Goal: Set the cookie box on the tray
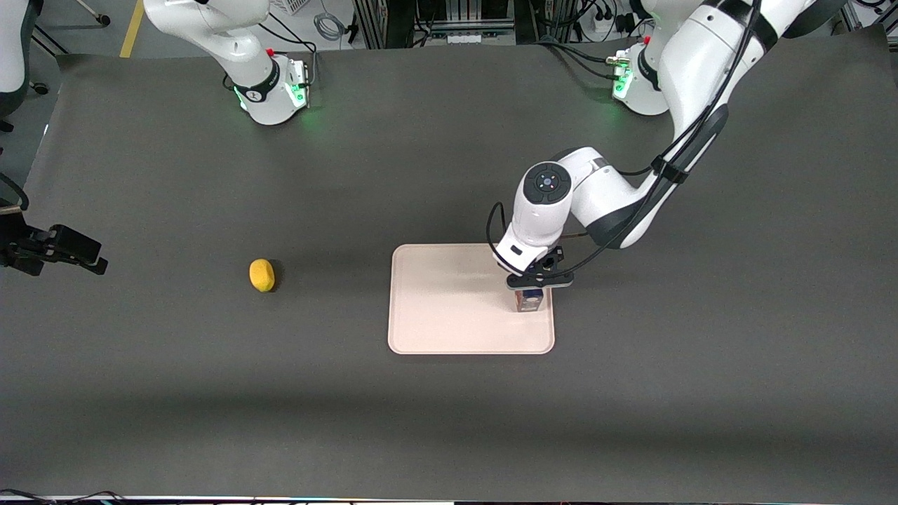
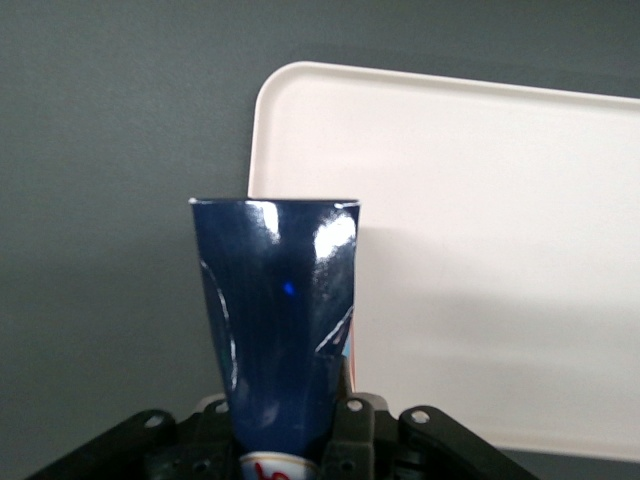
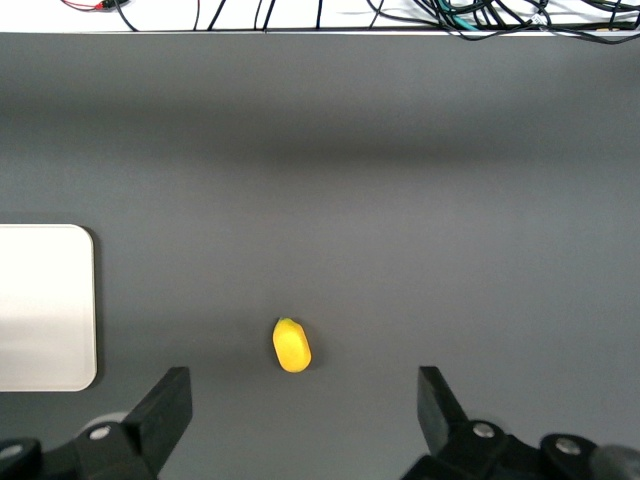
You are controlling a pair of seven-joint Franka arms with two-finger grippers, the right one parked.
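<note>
Cookie box [image 2: 280, 320] clamped in my gripper [image 1: 537, 284], over tray [image 1: 449, 308] edge (working-arm end); shift inward, lower flat, then release.

claw [image 1: 531, 289] with cookie box [image 1: 529, 301] over tray [image 1: 449, 308] edge

I am working in a robotics lab, my gripper [image 1: 530, 289] hanging over a dark mat [image 1: 210, 386] near cable racks [image 1: 449, 21].
</note>
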